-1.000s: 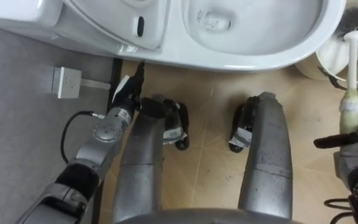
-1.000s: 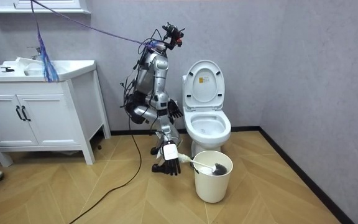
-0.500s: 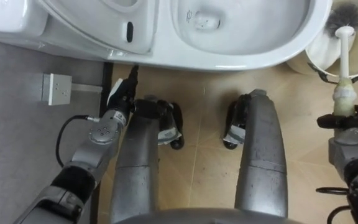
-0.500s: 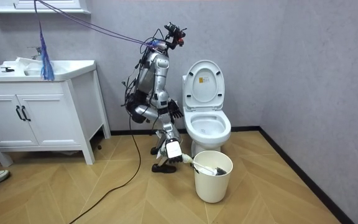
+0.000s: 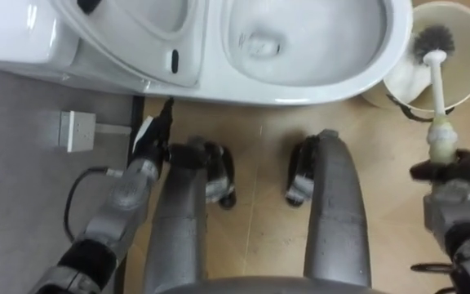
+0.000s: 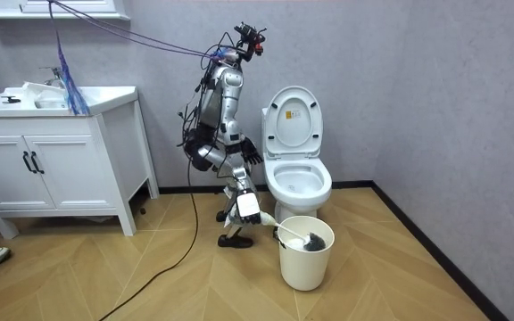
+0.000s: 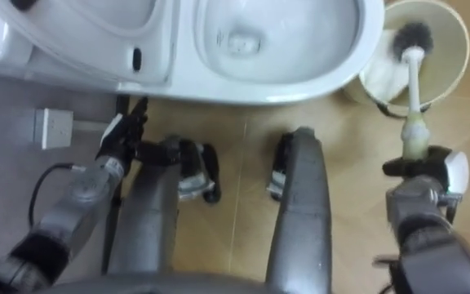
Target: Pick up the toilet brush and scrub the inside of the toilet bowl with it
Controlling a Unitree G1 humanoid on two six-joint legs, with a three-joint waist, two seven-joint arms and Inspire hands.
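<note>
The white toilet (image 5: 317,77) stands before me with its seat and lid (image 6: 293,120) up and the bowl bare. At its right a cream bin (image 5: 463,33) holds the toilet brush (image 5: 436,90), dark bristle head up against the bin's inside. My right hand (image 5: 455,175) is low at the right, its fingers curled round the bottom end of the white handle. In the room view that hand (image 6: 246,207) sits just left of the bin (image 6: 306,254). My left hand (image 5: 157,131) hangs by the toilet's base at the left, fingers straight, holding nothing.
A white box (image 5: 77,131) sits on the grey wall at the left. A white sink cabinet (image 6: 52,165) stands at the room view's left. Wooden floor (image 6: 400,276) spreads to the room view's right of the bin.
My right hand's fingers have curled round the brush handle and the hand has risen a little. The eye views have shifted, so the toilet and bin sit further left.
</note>
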